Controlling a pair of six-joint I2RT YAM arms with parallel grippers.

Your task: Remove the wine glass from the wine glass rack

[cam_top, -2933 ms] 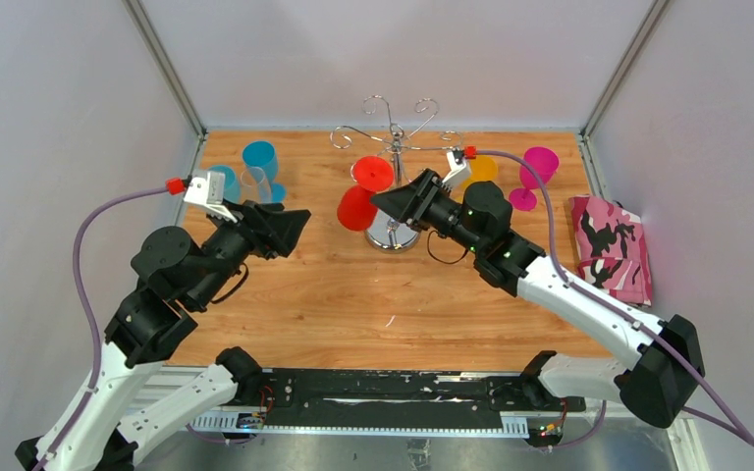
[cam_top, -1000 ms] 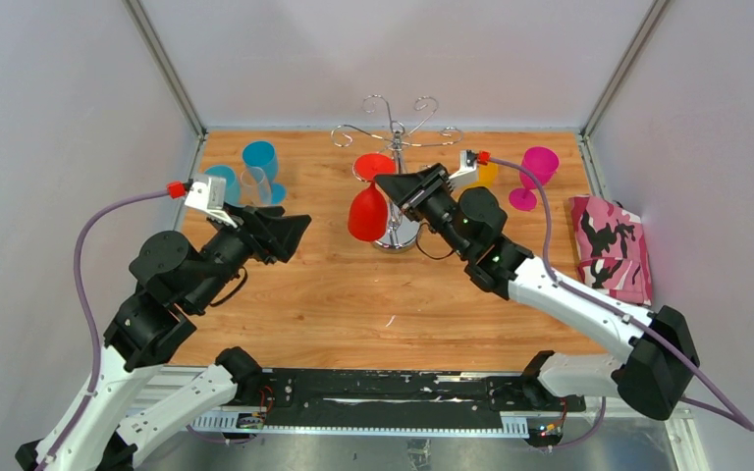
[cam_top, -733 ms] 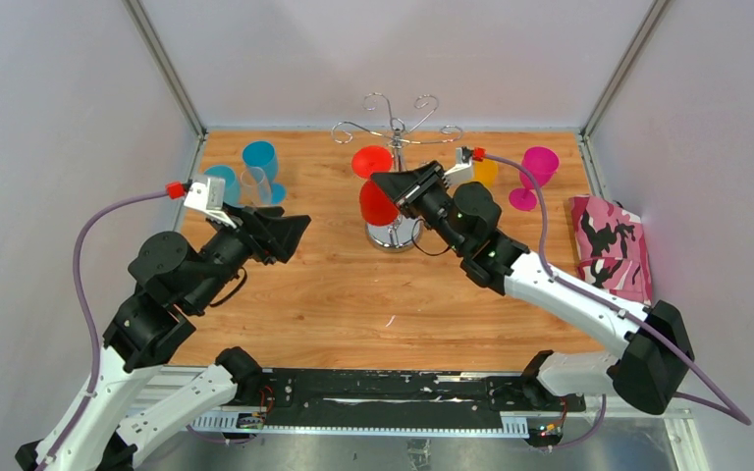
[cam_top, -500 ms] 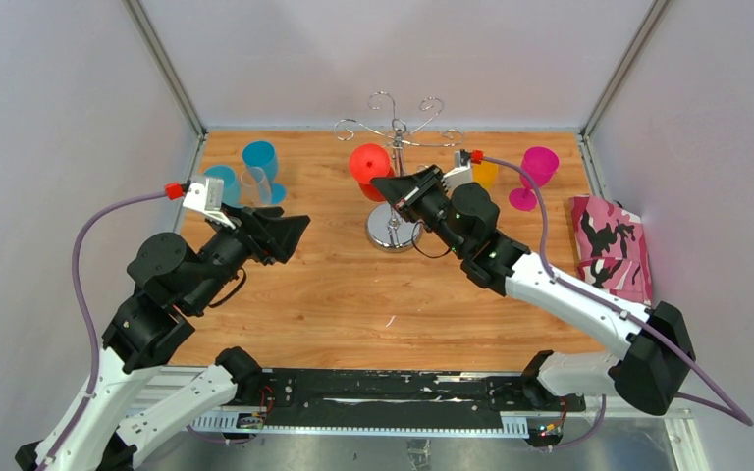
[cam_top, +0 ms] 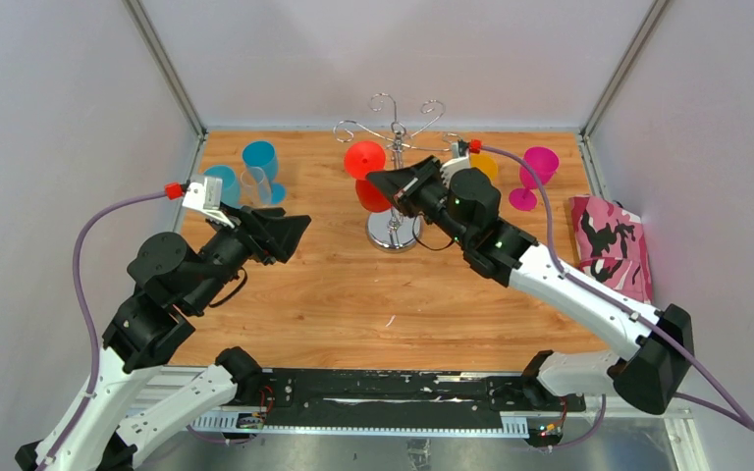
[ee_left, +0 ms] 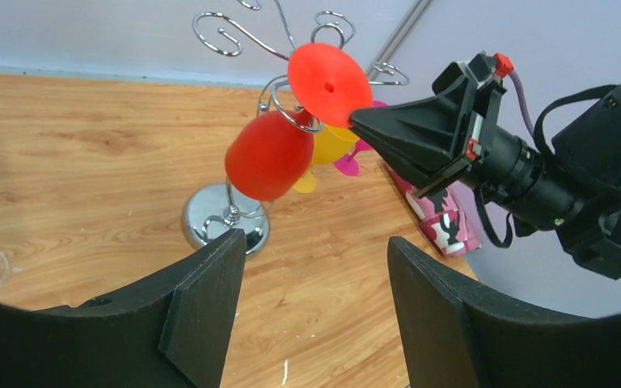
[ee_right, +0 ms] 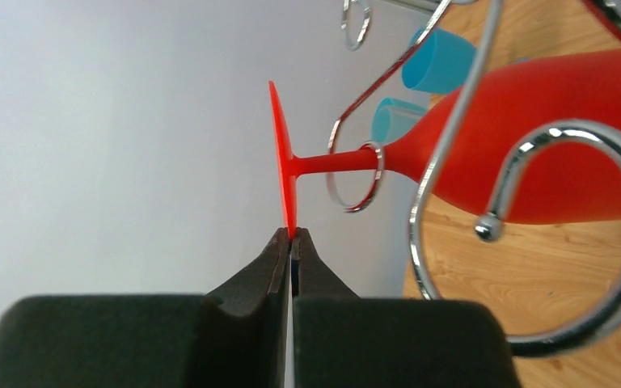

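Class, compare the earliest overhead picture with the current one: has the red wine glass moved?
Yes. The red wine glass has swung toward the back wall, its bowl now closer to the pole of the wine glass rack.

A red plastic wine glass (cam_top: pixel 365 160) is hung on the shiny chrome wire rack (cam_top: pixel 389 235), and its foot is touched by the black right gripper (cam_top: pixel 371 180).

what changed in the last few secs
The right end effector moved back beside the wine glass rack and shut on the foot rim of the red wine glass, whose bowl swung toward the pole. The left end effector stayed open and still.
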